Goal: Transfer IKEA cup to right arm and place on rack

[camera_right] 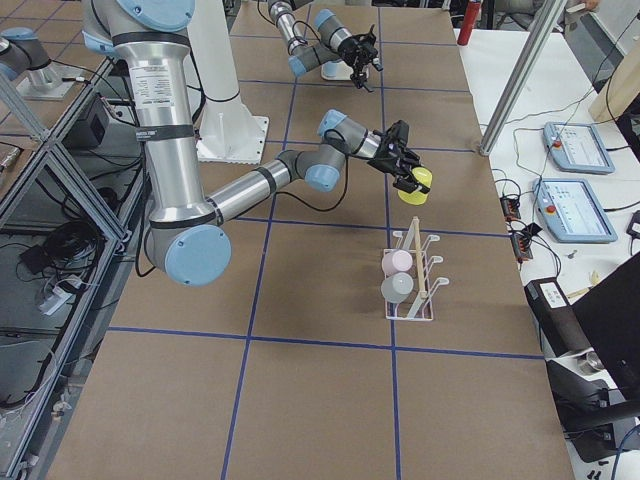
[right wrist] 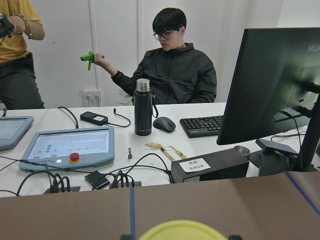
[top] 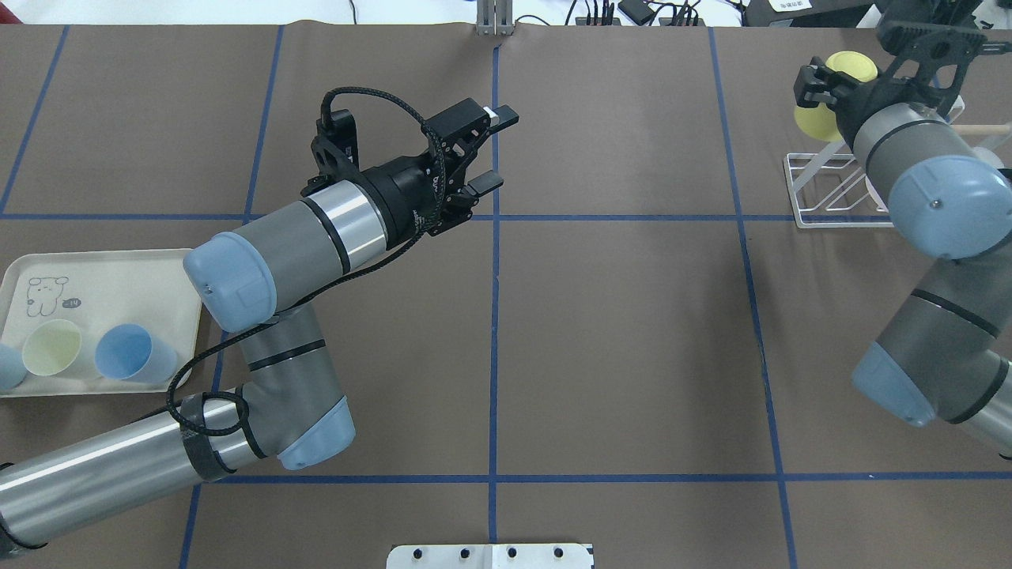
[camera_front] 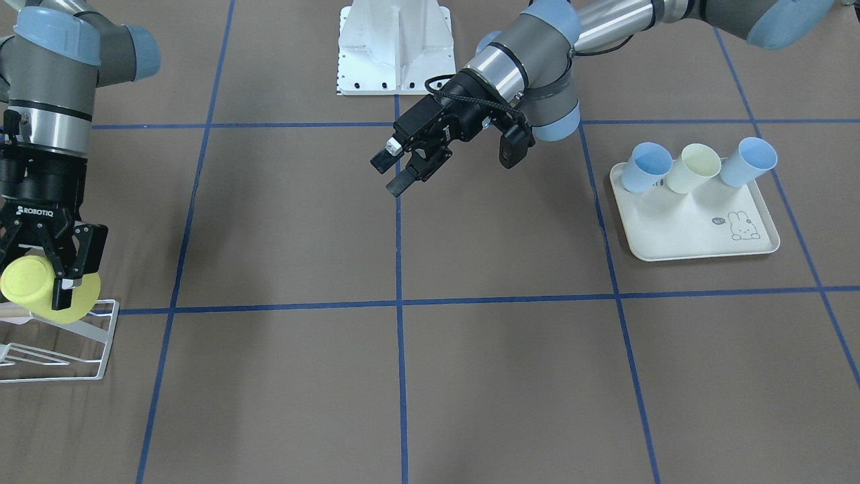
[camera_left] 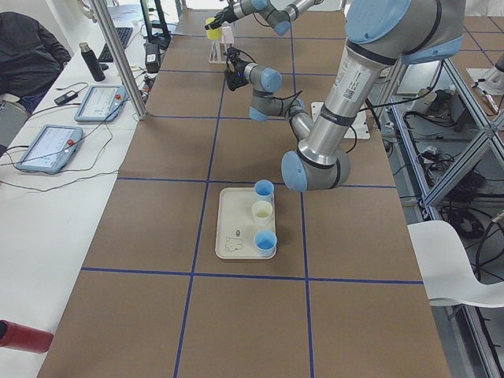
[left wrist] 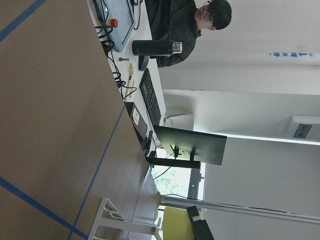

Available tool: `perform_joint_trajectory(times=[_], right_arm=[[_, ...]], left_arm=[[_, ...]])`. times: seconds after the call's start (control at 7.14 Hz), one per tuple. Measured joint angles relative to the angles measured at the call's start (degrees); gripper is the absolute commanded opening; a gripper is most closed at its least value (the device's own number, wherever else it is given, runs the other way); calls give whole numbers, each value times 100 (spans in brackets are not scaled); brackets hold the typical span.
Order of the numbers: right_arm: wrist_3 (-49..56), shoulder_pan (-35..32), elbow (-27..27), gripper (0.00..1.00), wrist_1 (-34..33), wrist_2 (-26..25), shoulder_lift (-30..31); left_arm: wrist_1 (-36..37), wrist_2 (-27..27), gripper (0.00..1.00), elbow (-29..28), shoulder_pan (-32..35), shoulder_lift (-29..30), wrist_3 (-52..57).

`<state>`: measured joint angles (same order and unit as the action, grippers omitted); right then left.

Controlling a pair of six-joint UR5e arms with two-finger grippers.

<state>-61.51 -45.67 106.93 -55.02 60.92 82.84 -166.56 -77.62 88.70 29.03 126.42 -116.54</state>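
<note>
One yellow cup [camera_front: 27,282] was grasped by the right end effector [camera_front: 54,275] just above the rack [camera_front: 60,343] in the front view; the left end effector [camera_front: 403,168] hung released, empty. In the right side view, the cup likely needed slow lowering onto a free prong.

Yellow cup [camera_front: 23,286], tipped sideways, clamped in the right arm's [camera_front: 50,87] gripper [camera_front: 47,272] at lower left, over the white wire rack [camera_front: 109,339].
</note>
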Motion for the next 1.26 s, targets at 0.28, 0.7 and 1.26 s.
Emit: perform_joint_trajectory(times=[0.28, 0.7, 1.26], right_arm=[[104, -1, 226, 0, 41, -20, 511], [112, 6, 300, 0, 50, -47, 815], [91, 33, 12, 0, 34, -19, 811]], left_arm=[[32, -9, 100, 12, -4, -9, 23], [35, -22, 100, 15, -24, -12, 26], [30, -33, 100, 8, -29, -18, 26]])
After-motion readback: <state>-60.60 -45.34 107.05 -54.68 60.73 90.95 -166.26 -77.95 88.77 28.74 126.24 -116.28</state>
